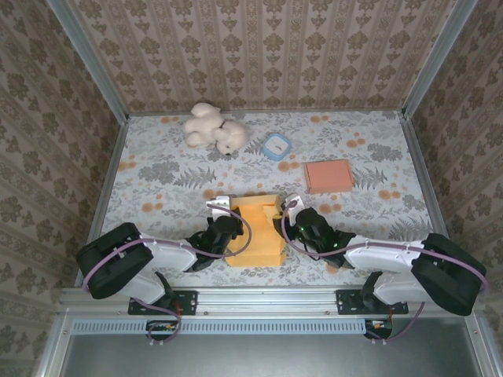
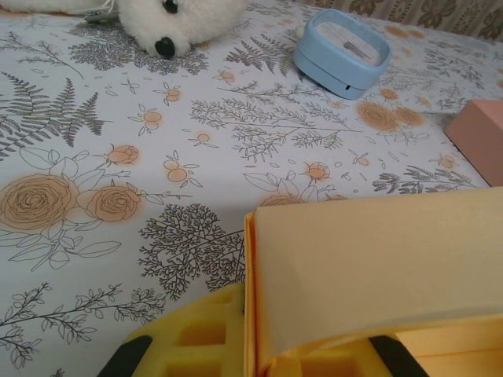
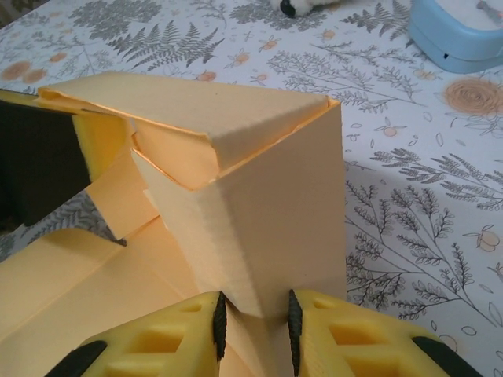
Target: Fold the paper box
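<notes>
Left fingers [image 2: 189, 342] clamped on paper box [image 1: 258, 236] flap; right fingers [image 3: 157, 345] nipping upright corner; long axis runs forward between them.

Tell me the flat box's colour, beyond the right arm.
The flat box is salmon pink; top external view shows it best.

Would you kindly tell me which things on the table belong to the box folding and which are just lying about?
Job: yellow box.
Lying about: plush toy, blue case, pink box.
</notes>
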`<state>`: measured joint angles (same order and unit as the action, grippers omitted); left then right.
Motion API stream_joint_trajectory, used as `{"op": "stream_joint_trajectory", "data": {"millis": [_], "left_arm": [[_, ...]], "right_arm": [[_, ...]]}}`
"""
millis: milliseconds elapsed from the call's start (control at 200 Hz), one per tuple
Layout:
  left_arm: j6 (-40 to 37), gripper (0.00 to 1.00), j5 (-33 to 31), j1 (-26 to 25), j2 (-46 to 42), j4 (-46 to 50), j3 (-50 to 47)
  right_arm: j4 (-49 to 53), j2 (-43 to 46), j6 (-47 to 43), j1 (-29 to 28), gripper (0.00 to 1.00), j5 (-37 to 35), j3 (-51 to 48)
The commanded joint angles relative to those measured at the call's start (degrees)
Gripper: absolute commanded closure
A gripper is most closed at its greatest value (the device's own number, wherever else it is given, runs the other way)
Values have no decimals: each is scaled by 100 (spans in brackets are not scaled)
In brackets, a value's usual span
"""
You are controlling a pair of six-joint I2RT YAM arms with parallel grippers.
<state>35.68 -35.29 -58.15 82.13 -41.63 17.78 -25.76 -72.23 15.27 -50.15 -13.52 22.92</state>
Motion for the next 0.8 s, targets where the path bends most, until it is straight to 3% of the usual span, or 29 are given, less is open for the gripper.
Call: {"op": "stream_joint_trajectory", "data": {"millis": [0, 505, 790], "left_arm": [[217, 94, 221, -194, 89, 586, 65], [442, 94, 246, -440, -227, 1050, 187], [1084, 93, -268, -625, -521, 2280, 551]], "right_arm": [[-276, -200, 66, -75, 70, -296, 240], [-483, -989, -393, -78, 69, -884, 555], [-831, -1315, -406, -81, 70, -1544, 486]]}}
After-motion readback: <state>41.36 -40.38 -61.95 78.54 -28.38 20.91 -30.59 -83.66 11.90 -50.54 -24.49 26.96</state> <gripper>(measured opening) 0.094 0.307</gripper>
